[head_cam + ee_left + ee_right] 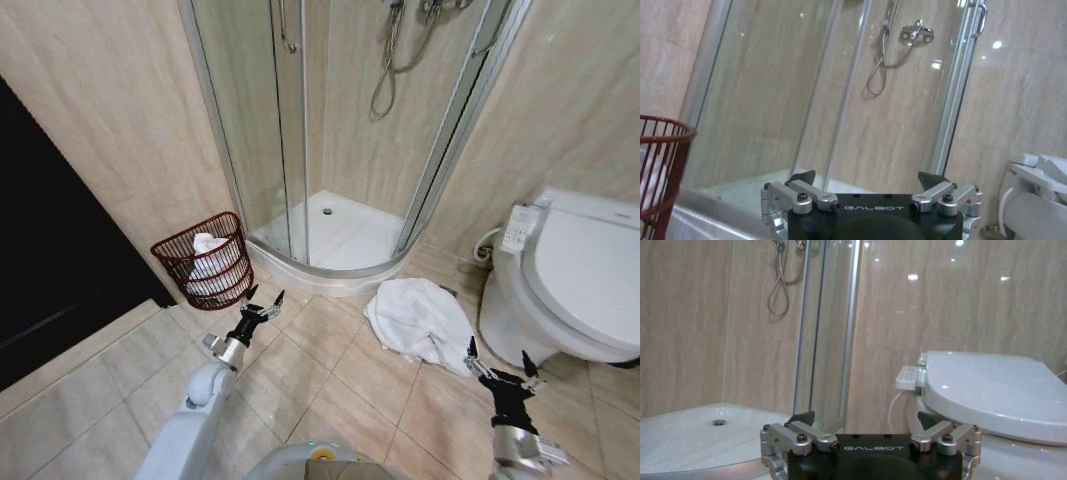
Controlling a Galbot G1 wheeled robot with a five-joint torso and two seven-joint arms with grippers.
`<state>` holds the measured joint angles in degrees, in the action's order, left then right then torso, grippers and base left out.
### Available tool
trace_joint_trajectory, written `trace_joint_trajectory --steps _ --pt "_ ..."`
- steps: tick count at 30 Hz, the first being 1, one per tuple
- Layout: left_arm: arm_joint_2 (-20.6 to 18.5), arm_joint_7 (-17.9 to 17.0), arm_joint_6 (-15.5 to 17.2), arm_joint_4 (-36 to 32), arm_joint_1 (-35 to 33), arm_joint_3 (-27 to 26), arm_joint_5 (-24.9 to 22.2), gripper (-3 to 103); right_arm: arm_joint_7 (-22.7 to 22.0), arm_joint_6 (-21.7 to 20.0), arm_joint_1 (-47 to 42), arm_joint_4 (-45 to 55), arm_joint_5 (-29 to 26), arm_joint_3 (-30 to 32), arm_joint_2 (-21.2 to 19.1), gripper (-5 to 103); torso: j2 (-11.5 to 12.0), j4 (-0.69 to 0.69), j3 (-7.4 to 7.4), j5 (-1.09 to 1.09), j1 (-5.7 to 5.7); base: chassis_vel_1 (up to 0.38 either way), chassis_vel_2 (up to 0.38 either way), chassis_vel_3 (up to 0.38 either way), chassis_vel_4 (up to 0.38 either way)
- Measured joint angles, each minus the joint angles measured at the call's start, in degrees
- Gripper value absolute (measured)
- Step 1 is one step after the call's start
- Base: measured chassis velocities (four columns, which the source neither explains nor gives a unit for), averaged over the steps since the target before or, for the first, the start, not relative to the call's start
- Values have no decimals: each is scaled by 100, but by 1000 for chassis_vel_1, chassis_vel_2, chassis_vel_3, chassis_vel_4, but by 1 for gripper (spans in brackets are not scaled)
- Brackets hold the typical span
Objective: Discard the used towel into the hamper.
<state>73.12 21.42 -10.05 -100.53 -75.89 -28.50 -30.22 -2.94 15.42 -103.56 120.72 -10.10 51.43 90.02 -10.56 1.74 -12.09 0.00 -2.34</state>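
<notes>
A crumpled white towel [422, 322] lies on the tiled floor between the shower step and the toilet. The hamper [204, 260], a round dark red wire basket with white cloth inside, stands by the left wall at the corner of the shower; its rim [663, 132] shows in the left wrist view. My left gripper [264, 301] hangs open just right of the hamper, low over the floor, and holds nothing. Just in front of the towel's near edge, my right gripper [498, 362] is open and empty too. Both wrist views show spread fingertips [802, 176] [802, 418].
A glass shower enclosure [330, 130] with a raised white tray stands straight ahead. A white toilet [575, 275] with a closed lid fills the right side. A dark doorway [50, 260] opens at the left. Bare tiled floor [340, 375] lies between my two arms.
</notes>
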Motion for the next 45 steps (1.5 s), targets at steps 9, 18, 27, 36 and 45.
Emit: trace_joint_trajectory --steps 9,18,27,36,45 --pt "88 4 -11 52 53 -3 67 100 -33 30 -25 48 67 -49 21 100 210 -2 158 0 53 0 0 0 0" --pt "45 -30 -164 89 -57 -64 193 100 -77 84 -47 67 173 -178 79 100 433 -2 336 -1 95 0 0 0 0" --pt "37 -69 -173 76 -22 -75 234 100 -230 182 -184 74 262 -236 106 100 575 -2 454 0 121 0 0 0 0" --pt "32 -46 -393 188 30 -73 208 100 -482 122 -207 59 319 -280 135 100 633 -5 502 0 130 -45 -44 -36 -48" --pt "34 21 -442 136 -1 -101 211 100 -483 204 -221 18 354 -351 138 100 630 0 499 -1 131 -8 -3 -4 -6"
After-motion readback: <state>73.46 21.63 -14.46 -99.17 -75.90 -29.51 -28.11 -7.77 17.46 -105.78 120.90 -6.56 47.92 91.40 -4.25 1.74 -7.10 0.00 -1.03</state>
